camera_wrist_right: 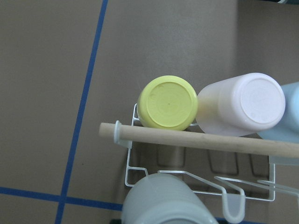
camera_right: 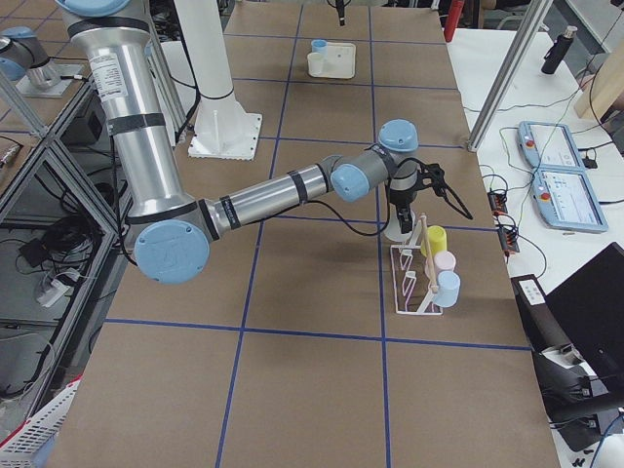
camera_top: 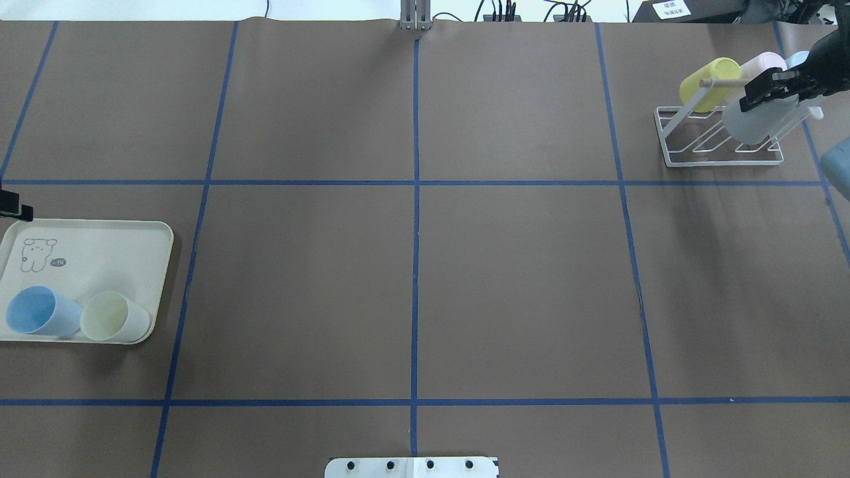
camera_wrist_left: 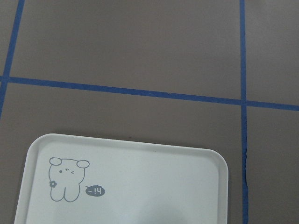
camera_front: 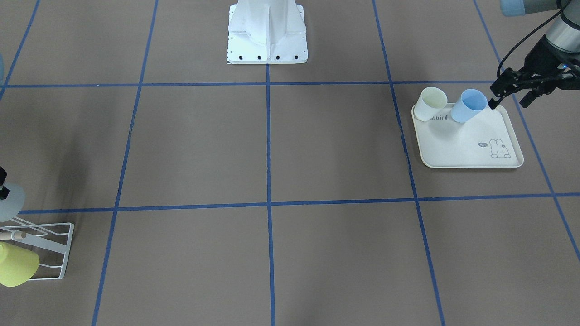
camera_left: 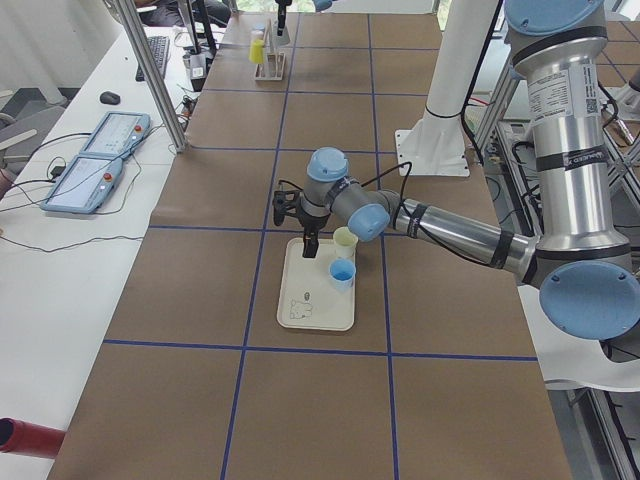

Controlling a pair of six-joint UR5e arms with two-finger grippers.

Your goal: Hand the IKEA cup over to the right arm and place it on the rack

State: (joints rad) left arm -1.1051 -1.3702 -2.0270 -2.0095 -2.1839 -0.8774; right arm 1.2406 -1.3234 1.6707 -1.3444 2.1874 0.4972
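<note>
Over the rack (camera_top: 724, 163): grey cup (camera_top: 754, 123) sits in right gripper (camera_top: 770, 89), clamped on it.
By the tray (camera_front: 457, 145): left gripper (camera_front: 509, 100) spread wide, well higher than blue cup (camera_front: 469, 106).

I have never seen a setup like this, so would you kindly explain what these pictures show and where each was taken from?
The machine is a robot with a left arm and a right arm, each ending in a two-finger gripper, at a brown table marked with blue tape. Two pictures look down on the table, one from behind the robot and one facing it. Two come from the table's ends, and two from cameras on the wrists. The left gripper hangs open above a tray holding a blue cup and a cream cup. The right gripper holds a grey cup at a white wire rack, where a yellow cup and a pink cup sit.
</note>
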